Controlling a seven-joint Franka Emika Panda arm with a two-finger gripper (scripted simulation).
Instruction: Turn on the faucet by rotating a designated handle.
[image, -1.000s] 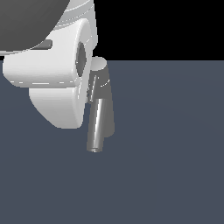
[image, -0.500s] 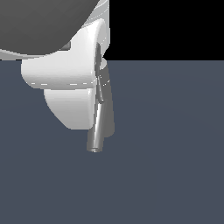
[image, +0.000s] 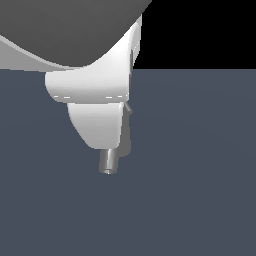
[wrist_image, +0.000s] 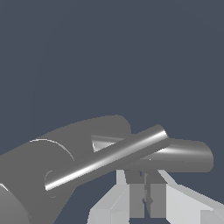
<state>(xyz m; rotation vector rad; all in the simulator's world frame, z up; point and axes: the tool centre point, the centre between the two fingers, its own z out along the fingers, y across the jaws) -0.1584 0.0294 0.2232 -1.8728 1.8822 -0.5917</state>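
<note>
The handle (wrist_image: 105, 159) (thin rod) slants diagonally across the faucet (wrist_image: 65, 157).

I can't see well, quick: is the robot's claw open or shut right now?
Gripper: looks shut with its fingers together, holding nothing; the handle lies just beyond them.

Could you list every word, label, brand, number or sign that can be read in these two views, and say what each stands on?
None: no text, number, brand or sign shows on the faucet, the handle, the gripper or the plain grey floor in either view.
</note>
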